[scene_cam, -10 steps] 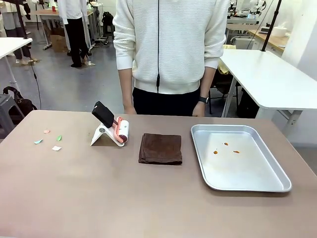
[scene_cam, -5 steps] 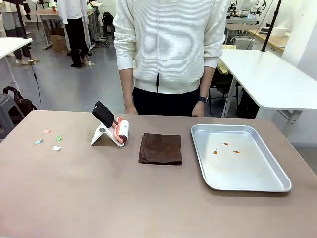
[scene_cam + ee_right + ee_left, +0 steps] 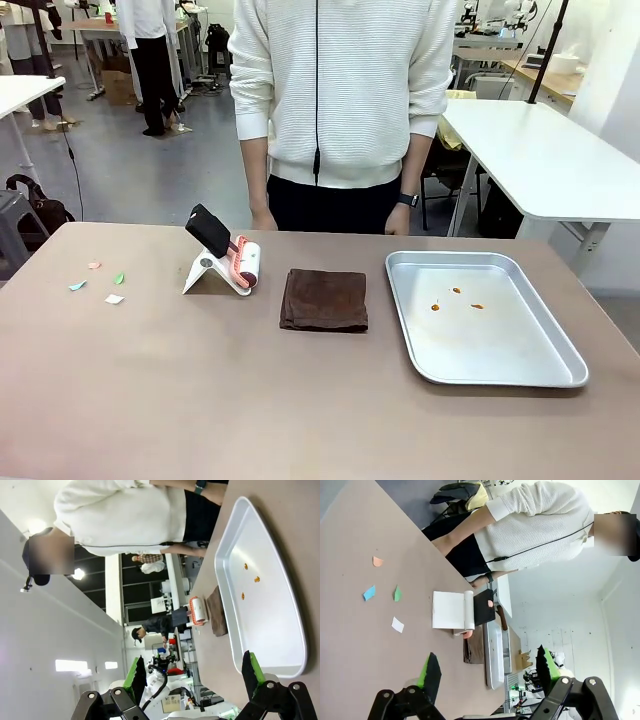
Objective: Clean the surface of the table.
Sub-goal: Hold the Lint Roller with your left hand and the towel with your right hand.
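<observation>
1. Four paper scraps [image 3: 115, 299] litter the tan table [image 3: 200, 400] at its left end, ahead of the left gripper [image 3: 486, 661], whose jaws stand wide apart, holding nothing.
2. The lint roller [image 3: 247, 265] leans on its white stand [image 3: 203, 274] just right of them, black handle tilted up-left; the left arm looks nearer.
3. A folded brown cloth [image 3: 324, 299] lies mid-table.
4. The metal tray [image 3: 480, 345], orange-specked, lies before the right gripper [image 3: 192, 662], likewise spread empty.

Left pincer [image 3: 488, 667]: jaws spread wide, nothing between them. Its green-padded fingers [image 3: 429, 674] hang clear above the worktop [image 3: 365, 645], touching nothing.
Right pincer [image 3: 194, 671]: jaws likewise wide apart and empty, fingers [image 3: 251, 669] held aloft, no contact with the surface.
</observation>
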You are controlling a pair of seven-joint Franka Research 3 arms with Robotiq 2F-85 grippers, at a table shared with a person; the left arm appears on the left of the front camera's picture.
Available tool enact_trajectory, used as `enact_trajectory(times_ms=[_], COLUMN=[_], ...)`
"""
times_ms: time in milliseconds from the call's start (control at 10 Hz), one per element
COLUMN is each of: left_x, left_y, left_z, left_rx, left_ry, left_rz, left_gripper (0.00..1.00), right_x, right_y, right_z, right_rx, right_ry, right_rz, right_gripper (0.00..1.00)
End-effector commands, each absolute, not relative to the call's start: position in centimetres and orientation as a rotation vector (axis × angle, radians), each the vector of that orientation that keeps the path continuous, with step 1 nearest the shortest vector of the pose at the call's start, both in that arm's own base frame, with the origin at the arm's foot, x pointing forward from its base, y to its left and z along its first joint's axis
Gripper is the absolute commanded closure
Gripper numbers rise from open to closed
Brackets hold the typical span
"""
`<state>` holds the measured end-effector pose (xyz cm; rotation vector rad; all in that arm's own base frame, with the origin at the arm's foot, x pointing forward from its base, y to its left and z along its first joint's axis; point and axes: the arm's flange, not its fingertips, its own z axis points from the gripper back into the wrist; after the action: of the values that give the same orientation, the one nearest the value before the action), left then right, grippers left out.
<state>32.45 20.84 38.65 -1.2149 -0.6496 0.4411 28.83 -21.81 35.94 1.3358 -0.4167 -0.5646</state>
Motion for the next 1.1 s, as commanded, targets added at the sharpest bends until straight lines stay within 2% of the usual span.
enact_trajectory(times_ms=[0, 300, 500, 700, 900, 1000], left_x=[32.6, 34.8, 37.3, 40.3, 42.0, 43.0], left_y=[21.0, 21.1, 18.6, 12.5, 6.5, 3.6], left_z=[38.9, 43.5, 47.0, 49.7, 50.3, 50.0], left_rx=[-1.176, -1.086, -1.018, -0.960, -0.958, -0.893], left_ry=[-0.656, -0.650, -0.632, -0.605, -0.558, -0.510], left_rz=[0.423, 0.212, 0.086, -0.034, -0.154, -0.187], left_gripper=[0.00, 0.00, 0.00, 0.00, 0.00, 0.00], right_x=[28.7, 29.3, 30.6, 32.9, 35.0, 35.8], right_y=[-20.9, -14.7, -9.9, -2.5, 5.6, 10.1], right_z=[36.5, 41.6, 44.5, 46.4, 47.1, 46.9], right_rx=[1.285, 1.052, 0.945, 0.852, 0.781, 0.747], right_ry=[-0.456, -0.553, -0.544, -0.492, -0.439, -0.419], right_rz=[-0.506, -0.384, -0.261, -0.103, 0.016, 0.047], right_gripper=[0.00, 0.00, 0.00, 0.00, 0.00, 0.00])
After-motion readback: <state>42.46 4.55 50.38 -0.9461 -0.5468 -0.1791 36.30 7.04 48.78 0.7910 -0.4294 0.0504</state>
